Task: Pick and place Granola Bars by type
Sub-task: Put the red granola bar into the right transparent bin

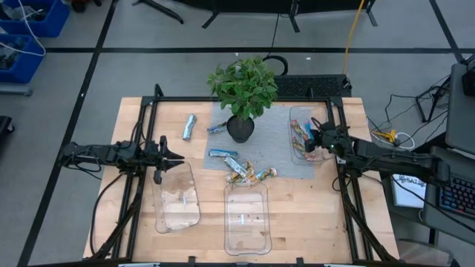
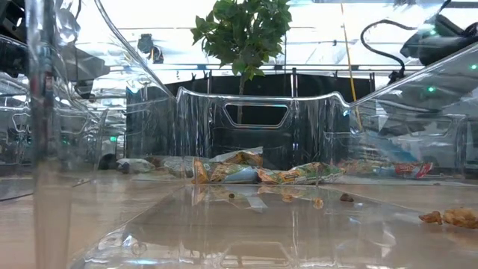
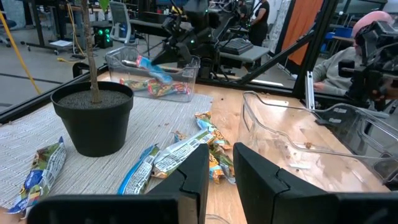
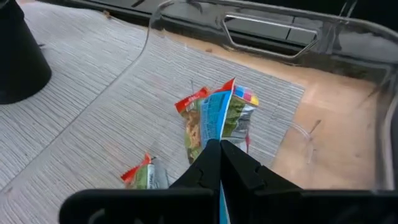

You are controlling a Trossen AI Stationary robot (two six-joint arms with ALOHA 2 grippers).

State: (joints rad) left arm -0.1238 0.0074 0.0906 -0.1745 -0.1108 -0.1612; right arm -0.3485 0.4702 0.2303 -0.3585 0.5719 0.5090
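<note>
Several granola bars lie on the grey mat (image 1: 282,159): a blue one (image 1: 217,127), another blue one (image 1: 223,153) and a small heap (image 1: 249,172) in front of the plant pot (image 1: 240,130). More bars (image 4: 189,106) lie in the clear right tray (image 1: 295,117). My right gripper (image 1: 315,141) is over that tray, shut on a blue granola bar (image 4: 219,115). My left gripper (image 1: 172,157) waits at the far end of the left tray (image 1: 178,200), its fingers (image 3: 193,171) slightly apart with nothing between them. My right gripper pinches the blue bar near its middle (image 4: 219,135) between its two fingers. The fingers slant down from the table's right side and cross the bar. The bar sticks out past the fingertips, its red-tipped end (image 3: 142,61) inside the tray's walls, above the bars there.
A potted plant (image 1: 243,85) stands at the mat's far middle, between the arms. A clear middle tray (image 1: 246,219) sits near the front edge. Dark frame rails (image 1: 141,133) run along both table sides. One person stands and one sits beyond the table (image 3: 367,56).
</note>
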